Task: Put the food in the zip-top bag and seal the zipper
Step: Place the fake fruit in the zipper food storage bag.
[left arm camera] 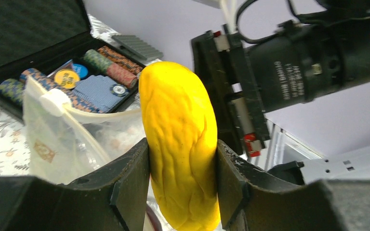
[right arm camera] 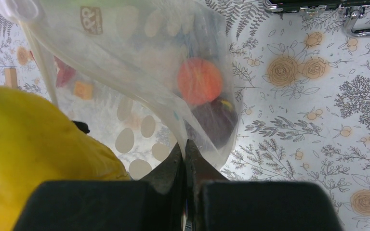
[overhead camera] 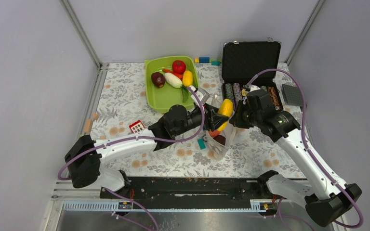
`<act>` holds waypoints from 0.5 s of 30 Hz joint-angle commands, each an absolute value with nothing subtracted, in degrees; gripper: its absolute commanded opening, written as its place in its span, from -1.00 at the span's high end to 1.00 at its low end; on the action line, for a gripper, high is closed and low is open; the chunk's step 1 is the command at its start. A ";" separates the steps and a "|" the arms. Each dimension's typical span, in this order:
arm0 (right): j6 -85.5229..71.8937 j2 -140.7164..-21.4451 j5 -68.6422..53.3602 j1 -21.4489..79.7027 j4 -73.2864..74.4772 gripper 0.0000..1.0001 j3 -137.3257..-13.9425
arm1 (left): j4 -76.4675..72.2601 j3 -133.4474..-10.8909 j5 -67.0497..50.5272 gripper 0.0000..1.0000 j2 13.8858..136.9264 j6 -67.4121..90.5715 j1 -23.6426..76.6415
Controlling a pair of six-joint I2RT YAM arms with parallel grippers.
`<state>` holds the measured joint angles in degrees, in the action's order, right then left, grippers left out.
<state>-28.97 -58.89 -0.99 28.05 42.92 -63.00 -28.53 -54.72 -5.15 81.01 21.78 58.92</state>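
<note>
**A:** What is counted nearest the arms?

**B:** One zip-top bag (overhead camera: 220, 144) is seen standing on the flowered surface (overhead camera: 125, 96). Two pieces are made out inside it: one orange-red piece (right arm camera: 200, 81) and one dark maroon piece (right arm camera: 215, 120). One teal block (overhead camera: 201, 143) lies just beside the bag.

**A:** How are the two end effectors set?

**B:** The right end effector (right arm camera: 187, 153) is pressed together on the bag's film near the mouth. The left end effector (left arm camera: 182, 159) is opening around one yellow piece (left arm camera: 176, 106), upright over that mouth. The zipper (left arm camera: 101, 112) is seen unjoined there.

**A:** What is found farther back?

**B:** One lime-green tray (overhead camera: 164, 98) is seen, with six pieces counted in it: one red piece (overhead camera: 178, 66), one slim orange-red piece (overhead camera: 167, 71), one maroon piece (overhead camera: 158, 79), one white piece (overhead camera: 173, 80), one green piece and one small yellow piece (overhead camera: 187, 78). To the right, one black case (overhead camera: 250, 55) lies open with rows of poker chips (overhead camera: 233, 91), whose number cannot be told. At least two building blocks (overhead camera: 204, 59) are seen at the far edge.
</note>
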 commanded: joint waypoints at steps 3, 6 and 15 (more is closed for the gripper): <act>-29.44 -57.70 -1.27 27.86 41.40 1.00 -62.84 | -30.08 -56.32 -2.01 -0.87 78.74 19.58 59.19; -29.54 -57.70 -0.75 27.81 41.47 1.00 -62.84 | -28.95 -56.76 -2.33 -0.97 77.65 18.98 59.15; -29.29 -57.44 -0.32 27.86 41.85 1.00 -62.76 | -20.74 -58.84 2.10 -0.98 73.38 19.86 59.02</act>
<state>-29.04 -58.48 -0.95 28.05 42.92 -62.96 -23.53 -55.51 -2.96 77.65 20.34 58.94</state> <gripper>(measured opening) 0.018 0.985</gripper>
